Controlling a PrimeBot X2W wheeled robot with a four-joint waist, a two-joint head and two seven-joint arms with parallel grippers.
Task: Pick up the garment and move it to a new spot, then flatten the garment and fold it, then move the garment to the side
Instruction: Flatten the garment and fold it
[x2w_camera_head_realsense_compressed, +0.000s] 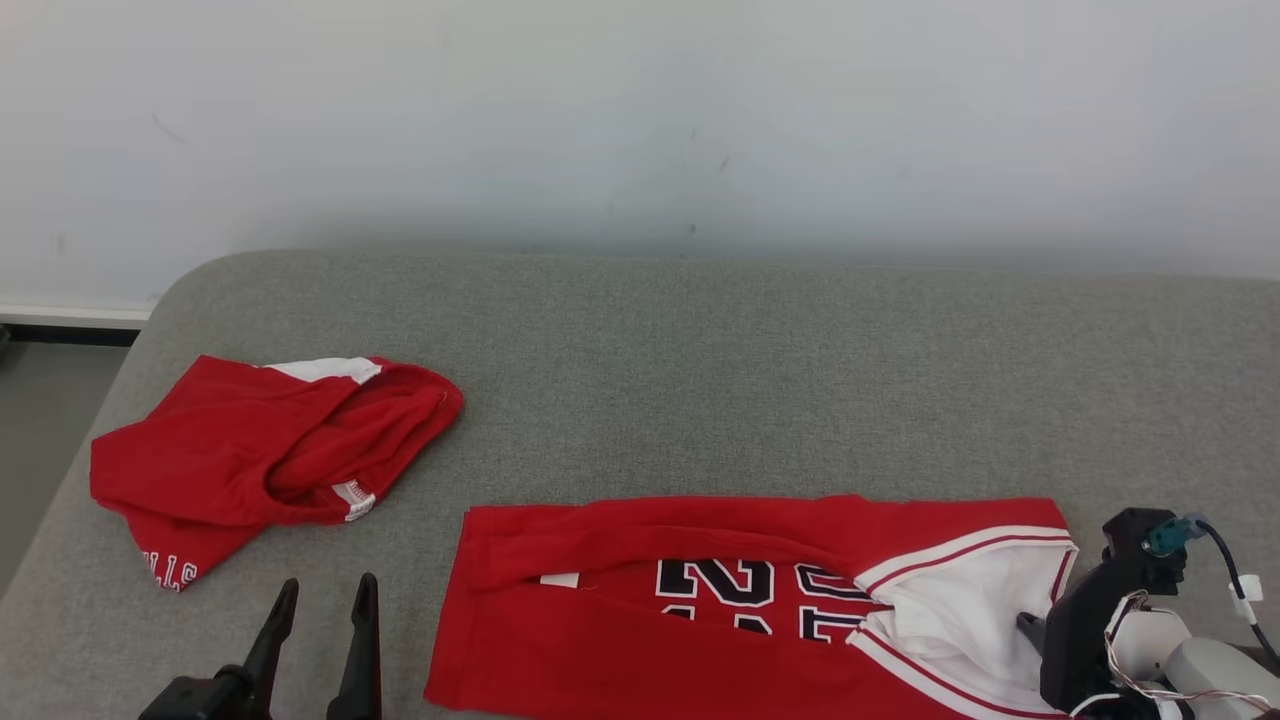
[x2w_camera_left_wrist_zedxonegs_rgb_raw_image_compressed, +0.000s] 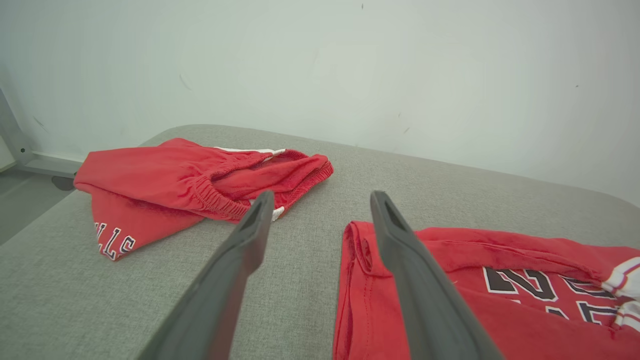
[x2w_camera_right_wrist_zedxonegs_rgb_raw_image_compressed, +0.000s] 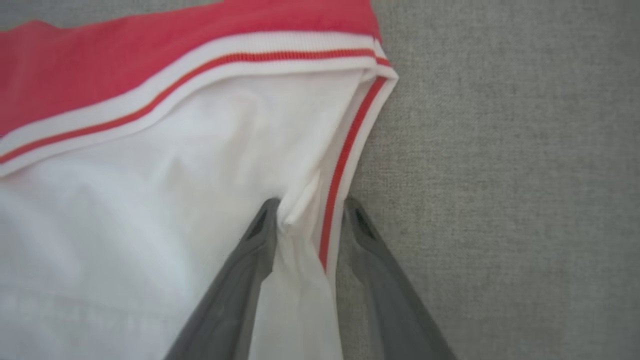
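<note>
Because the red jersey (x2w_camera_head_realsense_compressed: 700, 650), half folded at the front of the grey bench (x2w_camera_head_realsense_compressed: 700, 400), is light and limp, its striped trim (x2w_camera_right_wrist_zedxonegs_rgb_raw_image_compressed: 345, 165) gives the surest hold, and the right hand (x2w_camera_right_wrist_zedxonegs_rgb_raw_image_compressed: 311, 202) straddles it, whether pinching I cannot tell, while the left hand (x2w_camera_head_realsense_compressed: 329, 583) hovers open.

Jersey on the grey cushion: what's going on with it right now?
The right gripper is at the right end of the red jersey, straddling its white striped trim, jaws not pinched shut yet. The left gripper hovers open beside the jersey's left end, holding nothing. Red shorts lie bunched at the far left of the cushion.
</note>
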